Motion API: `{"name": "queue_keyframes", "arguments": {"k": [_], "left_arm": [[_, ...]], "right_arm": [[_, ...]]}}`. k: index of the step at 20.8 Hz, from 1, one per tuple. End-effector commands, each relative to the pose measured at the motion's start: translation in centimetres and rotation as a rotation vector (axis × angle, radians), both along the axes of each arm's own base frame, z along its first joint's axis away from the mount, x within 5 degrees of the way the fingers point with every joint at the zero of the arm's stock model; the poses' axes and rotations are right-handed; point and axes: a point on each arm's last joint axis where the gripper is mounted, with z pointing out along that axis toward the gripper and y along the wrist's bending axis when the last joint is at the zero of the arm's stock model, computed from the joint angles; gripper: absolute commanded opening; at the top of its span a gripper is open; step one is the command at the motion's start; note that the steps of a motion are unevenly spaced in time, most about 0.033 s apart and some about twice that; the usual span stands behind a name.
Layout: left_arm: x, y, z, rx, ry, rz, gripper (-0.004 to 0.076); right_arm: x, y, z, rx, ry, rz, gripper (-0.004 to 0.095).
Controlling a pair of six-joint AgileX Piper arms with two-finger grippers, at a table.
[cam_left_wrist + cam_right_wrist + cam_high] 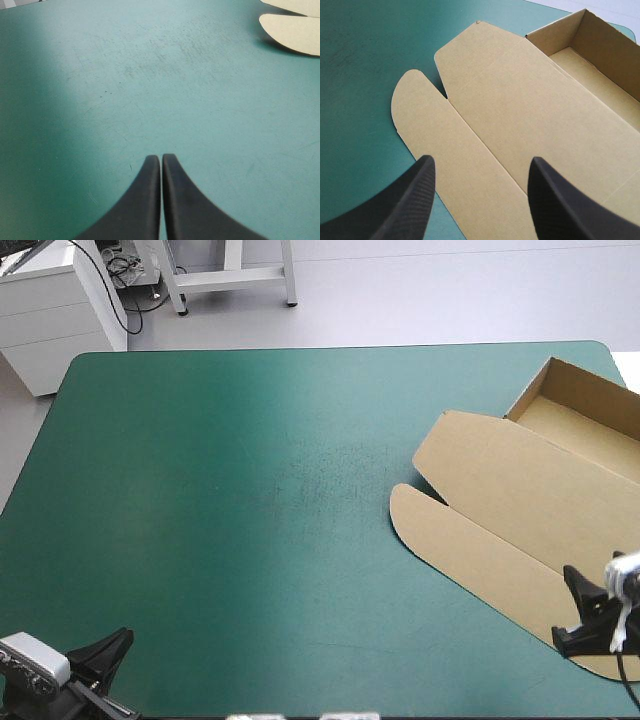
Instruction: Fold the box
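The brown box (520, 490) lies at the table's right side as an open tray with raised walls (575, 390) and its lid spread flat toward the front, ending in a rounded flap (415, 520). My right gripper (585, 615) stands open over the lid's front edge, the lid and tray (520, 110) ahead of it, nothing between its fingers (415, 195). My left gripper (105, 655) is at the front left corner, shut and empty (161, 160) above bare teal-green cover. The box's flap tip (295, 32) shows far ahead and to its right.
A white cabinet (55, 310) and a white frame's legs (230, 275) stand beyond the table's far edge. Bare teal-green cover (250, 510) spans the left and middle of the table.
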Motion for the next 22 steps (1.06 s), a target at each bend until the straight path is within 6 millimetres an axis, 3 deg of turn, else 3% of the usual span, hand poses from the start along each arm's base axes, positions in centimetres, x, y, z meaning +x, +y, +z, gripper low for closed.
{"name": "queue_keyframes", "arguments": {"k": [1, 6, 9, 11, 16, 22], "left_arm": [[-0.2, 0.1, 1.2, -0.05, -0.082, -0.003, -0.0008], [-0.2, 0.1, 1.2, -0.05, -0.082, -0.003, -0.0008], [-0.2, 0.1, 1.2, -0.05, -0.082, -0.003, -0.0008], [-0.2, 0.1, 1.2, -0.05, -0.082, -0.003, -0.0008], [-0.2, 0.1, 1.2, -0.05, -0.082, -0.003, -0.0008], [-0.2, 0.1, 1.2, -0.05, -0.082, -0.003, -0.0008]], "right_arm": [[-1.1, -0.2, -2.2, 0.051, -0.149, 0.0, 0.0507], [-2.6, -0.5, -8.2, 0.062, -0.183, -0.001, 0.0507], [-2.7, -0.6, -10.4, 0.061, -0.177, -0.001, 0.05], [-3.1, -0.6, -10.3, 0.075, -0.202, -0.002, 0.0449], [-3.1, -0.6, -10.3, 0.074, -0.202, 0.0, 0.0001], [-3.1, -0.6, -10.3, 0.076, -0.201, 0.001, -0.002]]}}
